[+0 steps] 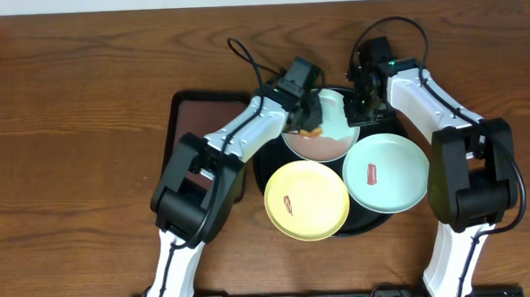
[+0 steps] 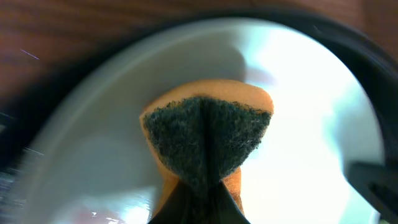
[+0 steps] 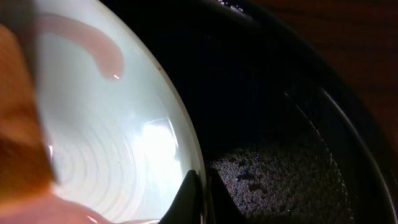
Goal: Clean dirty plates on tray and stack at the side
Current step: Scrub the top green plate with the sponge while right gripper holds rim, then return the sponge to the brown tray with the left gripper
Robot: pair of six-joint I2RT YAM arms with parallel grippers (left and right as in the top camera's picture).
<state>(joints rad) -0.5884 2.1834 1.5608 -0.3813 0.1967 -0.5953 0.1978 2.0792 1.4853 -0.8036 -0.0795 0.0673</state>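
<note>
Orange sponge point(image 2: 208, 134) tight in left gripper point(image 2: 202, 196), mint plate point(image 3: 112, 143) tight in right gripper point(image 3: 200, 190).

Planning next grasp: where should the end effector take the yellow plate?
I'd pinch the yellow plate by its near-left rim, coming from the table. It lies flat, so only the rim gives purchase; that edge is at the black tray's rim, clear of the smeared mint plate.

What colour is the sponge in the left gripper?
The sponge is orange with a dark scouring face; left wrist view.
</note>
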